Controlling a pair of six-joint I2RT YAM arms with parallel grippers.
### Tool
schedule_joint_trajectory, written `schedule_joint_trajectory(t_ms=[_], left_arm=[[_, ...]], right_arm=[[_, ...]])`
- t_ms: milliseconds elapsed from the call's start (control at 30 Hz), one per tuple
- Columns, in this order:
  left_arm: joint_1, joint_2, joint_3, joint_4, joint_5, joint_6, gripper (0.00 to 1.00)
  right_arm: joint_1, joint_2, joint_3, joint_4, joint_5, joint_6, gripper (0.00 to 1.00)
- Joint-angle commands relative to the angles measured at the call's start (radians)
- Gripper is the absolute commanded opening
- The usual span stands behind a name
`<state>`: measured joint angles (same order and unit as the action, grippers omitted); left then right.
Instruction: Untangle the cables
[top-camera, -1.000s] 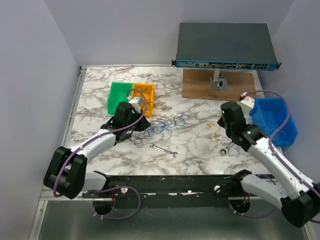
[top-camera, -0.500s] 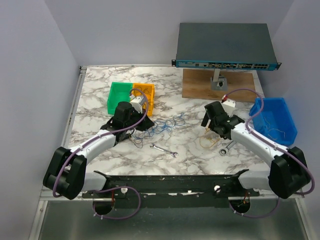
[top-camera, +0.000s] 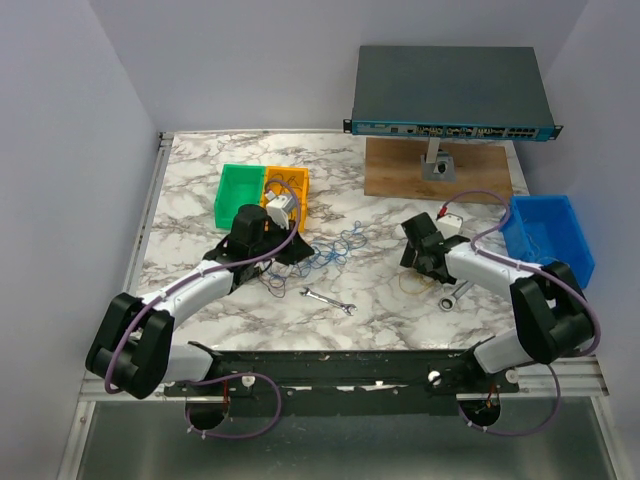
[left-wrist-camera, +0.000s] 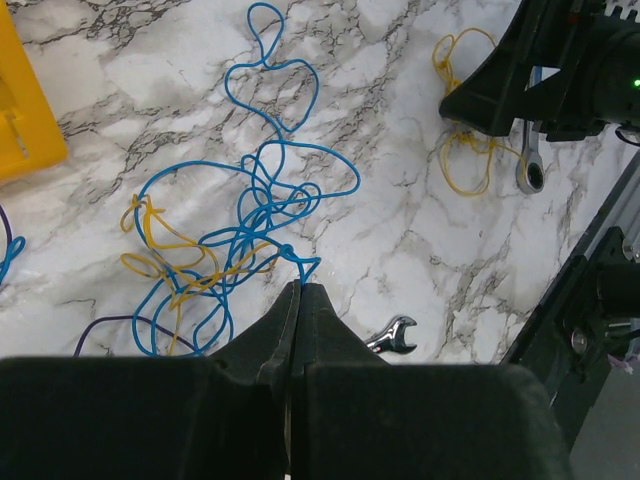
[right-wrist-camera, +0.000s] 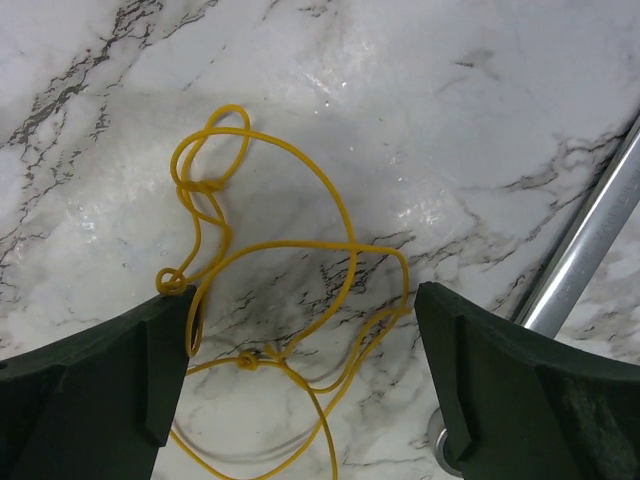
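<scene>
A tangle of thin blue and yellow cables (top-camera: 335, 248) lies mid-table, with a dark strand (left-wrist-camera: 100, 324) at its near edge. In the left wrist view the blue loops (left-wrist-camera: 262, 200) run straight into my left gripper (left-wrist-camera: 299, 287), which is shut on a bend of the blue cable. That left gripper (top-camera: 296, 250) sits at the tangle's left side. A separate knotted yellow cable (right-wrist-camera: 300, 250) lies flat on the marble to the right. My right gripper (right-wrist-camera: 303, 312) hangs open just above it, one finger on either side, touching nothing. From above, the right gripper (top-camera: 420, 254) is over that yellow cable (top-camera: 409, 284).
Green bin (top-camera: 238, 192) and orange bin (top-camera: 290, 190) stand behind the left gripper. A blue bin (top-camera: 548, 238) sits at the right edge. A small wrench (top-camera: 328, 301) and a ratchet wrench (top-camera: 455, 296) lie near the front. A network switch (top-camera: 450, 95) rests on a wooden board at the back.
My right arm swung from the blue bin leftward and down over the loose yellow cable, and its jaws opened. The left gripper stayed shut at the tangle.
</scene>
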<state>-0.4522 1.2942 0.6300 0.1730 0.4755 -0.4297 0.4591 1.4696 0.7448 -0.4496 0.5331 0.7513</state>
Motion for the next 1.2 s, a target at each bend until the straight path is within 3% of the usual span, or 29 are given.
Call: schedule_joint_trajectory(t_ms=[0,33,67,100,167,267,433,667,867,1100,1167], left_arm=[[-0.013,-0.012,-0.003,0.019,0.029,0.019,0.0],[-0.014,-0.014,-0.004,0.018,0.025,0.02,0.0],[-0.016,-0.019,-0.003,0.015,0.022,0.023,0.0],[-0.017,-0.022,-0.004,0.014,0.019,0.024,0.0],[-0.017,-0.028,-0.004,0.01,0.017,0.026,0.0],[-0.018,-0.033,-0.002,0.005,0.015,0.031,0.0],[-0.022,-0.042,-0.004,0.003,0.017,0.029,0.0],[-0.032,-0.044,-0.002,0.003,0.017,0.028,0.0],[-0.039,-0.042,-0.005,0.008,0.017,0.022,0.0],[-0.045,-0.054,-0.019,0.02,0.008,0.026,0.0],[-0.045,-0.052,-0.019,0.02,0.005,0.031,0.0]], right_arm=[[-0.013,0.026,-0.018,0.038,-0.003,0.054,0.94],[-0.014,0.03,-0.016,0.037,-0.005,0.063,0.85],[-0.017,0.029,-0.018,0.042,-0.014,0.07,0.7],[-0.019,0.025,-0.02,0.046,-0.029,0.075,0.49],[-0.022,0.004,-0.023,0.044,-0.037,0.094,0.18],[-0.038,-0.069,-0.011,0.004,-0.018,0.12,0.03],[-0.148,-0.251,0.078,-0.096,-0.013,0.075,0.01],[-0.336,-0.371,0.281,-0.225,0.17,0.007,0.01],[-0.41,-0.318,0.365,-0.186,0.573,-0.015,0.01],[-0.657,-0.121,0.459,-0.106,0.572,-0.013,0.01],[-0.712,-0.078,0.47,-0.104,0.559,0.038,0.21]])
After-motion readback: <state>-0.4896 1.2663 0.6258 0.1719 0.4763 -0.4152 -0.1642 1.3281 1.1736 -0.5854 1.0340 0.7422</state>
